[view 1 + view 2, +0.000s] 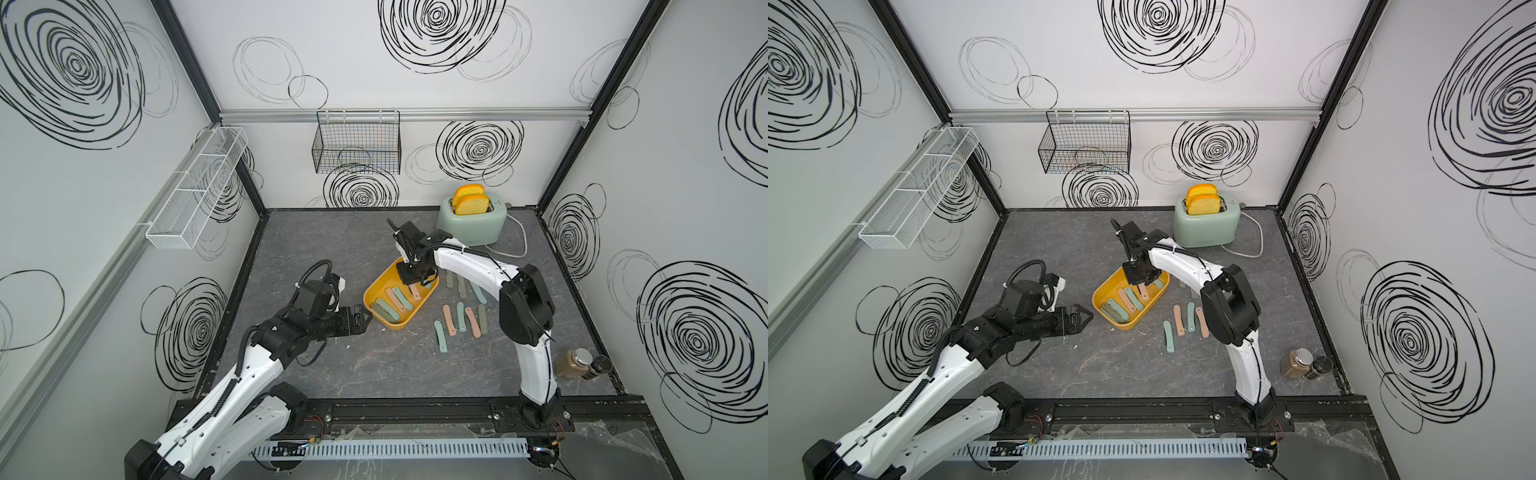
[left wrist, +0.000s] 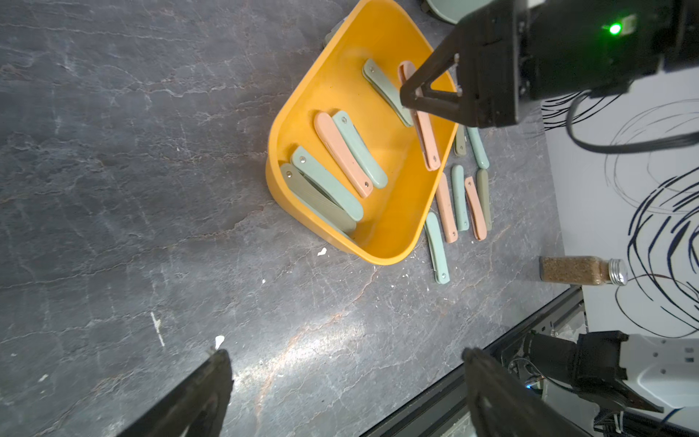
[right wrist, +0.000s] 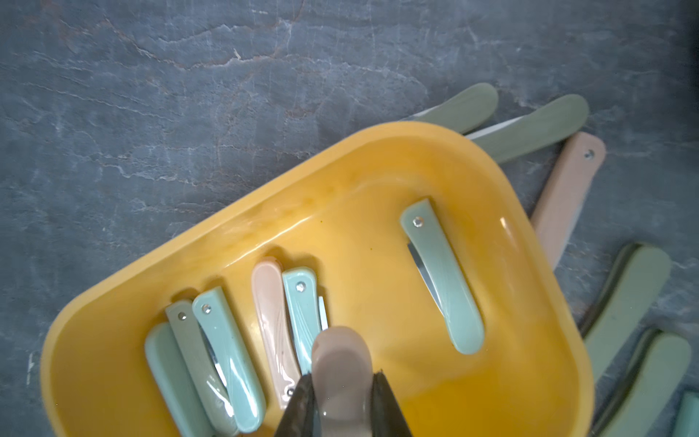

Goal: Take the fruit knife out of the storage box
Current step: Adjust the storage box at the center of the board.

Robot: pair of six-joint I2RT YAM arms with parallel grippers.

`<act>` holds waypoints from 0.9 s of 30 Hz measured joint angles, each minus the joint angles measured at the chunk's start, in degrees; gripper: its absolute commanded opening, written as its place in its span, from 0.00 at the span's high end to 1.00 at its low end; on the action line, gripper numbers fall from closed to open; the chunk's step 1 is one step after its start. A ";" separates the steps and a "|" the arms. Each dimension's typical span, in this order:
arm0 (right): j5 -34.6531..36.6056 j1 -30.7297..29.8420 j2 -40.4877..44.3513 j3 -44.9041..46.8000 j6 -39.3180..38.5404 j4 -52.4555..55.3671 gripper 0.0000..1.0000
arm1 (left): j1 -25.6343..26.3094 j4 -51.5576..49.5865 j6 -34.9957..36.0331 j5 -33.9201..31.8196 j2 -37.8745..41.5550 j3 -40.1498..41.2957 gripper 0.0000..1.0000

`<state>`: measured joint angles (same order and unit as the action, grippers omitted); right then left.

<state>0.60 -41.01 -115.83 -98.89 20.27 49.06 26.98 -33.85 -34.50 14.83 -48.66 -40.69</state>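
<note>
Nearest us, along the front edge, runs a slotted cable duct (image 1: 390, 451), with both arm bases behind it. Going left to right from there: our left fingers (image 1: 360, 323) are spread wide and empty, hovering just beside the box's (image 1: 372, 293) near-left corner without touching it.

Next comes the box itself, a yellow tub sitting at an angle on the bench (image 1: 316, 257). Six folded knives lie on its floor: three stacked at one end, a pink-and-teal pair in the middle, one teal knife (image 3: 442, 276) alone.

Over the box, our right fingers (image 3: 342, 403) are pinching a pink knife (image 3: 340, 363) near its middle, so it lies roughly level above the box floor. In the left wrist view one end (image 2: 431, 159) looks close to the rim of the right-hand wall.

Right of the box, more knives (image 1: 457, 320) lie loose on the bench; further right stand a toaster (image 1: 473, 222) at the back and two jars (image 1: 579, 361) at the front.

We judge the lift half done. The grip is near the middle, but the knife could swing or slip out. If we carry it sideways before it clears the rim, one end may catch the wall and drag or tip the light box. Setting it down among the loose knives could scatter them.
</note>
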 measured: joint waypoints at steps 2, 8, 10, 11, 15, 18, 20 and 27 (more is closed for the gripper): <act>-0.33 0.59 3.58 3.17 0.74 -0.31 0.78 | 0.85 1.38 -0.04 0.24 -1.25 -0.04 0.02; -0.59 4.22 13.33 14.10 2.45 -2.14 0.77 | 6.82 5.11 -0.59 0.13 -6.56 -1.14 0.02; -0.63 5.51 15.82 18.18 2.95 -3.04 0.76 | 8.83 6.34 -0.68 0.07 -8.48 -2.01 0.02; -0.61 6.16 16.83 20.22 3.21 -3.39 0.76 | 9.81 7.17 -0.66 0.04 -9.57 -2.45 0.02; -0.66 8.37 19.63 28.00 4.28 -4.98 0.76 | 11.93 8.68 -0.57 0.07 -13.22 -4.17 0.02; -1.14 9.46 19.89 32.30 4.90 -6.19 0.76 | 12.02 8.83 -0.22 0.04 -14.38 -4.85 0.02; -1.66 9.81 19.76 33.75 5.11 -6.38 0.77 | 12.02 8.79 0.07 0.07 -14.43 -4.96 0.02; -3.91 9.86 17.31 33.24 5.75 -9.11 0.77 | 11.96 8.63 0.70 0.04 -14.21 -4.98 0.02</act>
<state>-3.31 -31.16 -98.52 -65.65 26.02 39.94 38.94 -25.21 -33.80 14.87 -62.87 -45.67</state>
